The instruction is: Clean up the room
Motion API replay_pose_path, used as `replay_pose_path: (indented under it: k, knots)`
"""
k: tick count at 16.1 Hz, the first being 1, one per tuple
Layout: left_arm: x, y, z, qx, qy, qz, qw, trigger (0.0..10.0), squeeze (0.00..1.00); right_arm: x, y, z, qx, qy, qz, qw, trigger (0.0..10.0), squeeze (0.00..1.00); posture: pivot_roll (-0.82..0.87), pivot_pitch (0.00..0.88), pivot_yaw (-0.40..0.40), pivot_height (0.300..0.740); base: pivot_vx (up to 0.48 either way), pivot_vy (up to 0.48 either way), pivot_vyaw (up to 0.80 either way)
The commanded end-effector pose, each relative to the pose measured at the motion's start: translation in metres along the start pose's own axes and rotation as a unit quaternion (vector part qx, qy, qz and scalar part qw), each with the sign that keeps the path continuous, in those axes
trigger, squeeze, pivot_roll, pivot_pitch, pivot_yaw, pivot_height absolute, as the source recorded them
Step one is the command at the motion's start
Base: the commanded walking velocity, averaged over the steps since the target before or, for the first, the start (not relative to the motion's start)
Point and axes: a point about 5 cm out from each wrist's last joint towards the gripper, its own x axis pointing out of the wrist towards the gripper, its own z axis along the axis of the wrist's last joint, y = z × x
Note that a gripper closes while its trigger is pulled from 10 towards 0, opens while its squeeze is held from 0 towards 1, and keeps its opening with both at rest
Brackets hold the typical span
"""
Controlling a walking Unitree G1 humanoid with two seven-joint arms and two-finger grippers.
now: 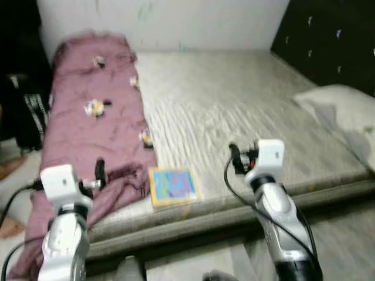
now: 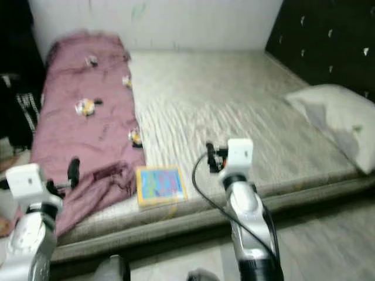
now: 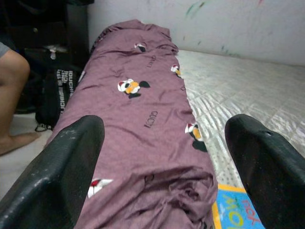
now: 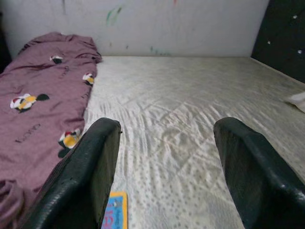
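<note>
Both grippers, left (image 3: 164, 167) and right (image 4: 164, 162), are held wide open; a colourful book (image 1: 173, 186) is seen between them, the purple blanket (image 3: 133, 124) ahead of the left.

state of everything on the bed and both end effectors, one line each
purple blanket: bunched lengthwise along the bed's left side
book: lying flat, closed, near the front edge
pillow: lying at the right side
left end effector: open, holding nothing
right end effector: open, holding nothing
</note>
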Motion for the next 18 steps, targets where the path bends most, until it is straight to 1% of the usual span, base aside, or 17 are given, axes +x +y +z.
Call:
replay_pose_path:
  k: [1, 4, 7, 11, 18]
  knots:
    - [0.0015, -0.001, -0.0011, 0.0, 0.001, 0.002, 1.0, 10.0, 0.0, 0.0014, -0.0036, 0.0024, -0.003, 0.001, -0.003, 1.0, 10.0, 0.0, -0.01, 0.0, -0.074, 0.657, 0.0, 0.0, 0.0]
    - [0.0046, 0.001, 0.0008, 0.0, -0.003, 0.01, 1.0, 10.0, 0.0, 0.0023, -0.0033, 0.0011, -0.008, 0.007, 0.0, 1.0, 10.0, 0.0, -0.01, 0.0, -0.079, 0.657, 0.0, 0.0, 0.0]
    - [0.006, 0.0029, 0.0023, -0.004, -0.01, 0.006, 1.0, 10.0, 0.0, 0.004, -0.0032, 0.0006, -0.01, 0.01, 0.003, 1.0, 10.0, 0.0, 0.0, 0.0, -0.082, 0.657, 0.0, 0.0, 0.0]
    - [0.0083, 0.0013, 0.0039, -0.008, -0.016, 0.002, 1.0, 10.0, 0.0, 0.0078, -0.002, 0.001, -0.012, 0.012, 0.006, 1.0, 10.0, 0.0, 0.0, 0.0, -0.086, 0.657, 0.0, 0.0, 0.0]
    - [0.0115, 0.0001, 0.0047, -0.011, -0.02, -0.003, 1.0, 10.0, 0.0, 0.0104, -0.0015, 0.0006, -0.012, 0.011, 0.006, 1.0, 10.0, 0.0, -0.01, 0.0, -0.078, 0.657, 0.31, 0.0, 0.0]
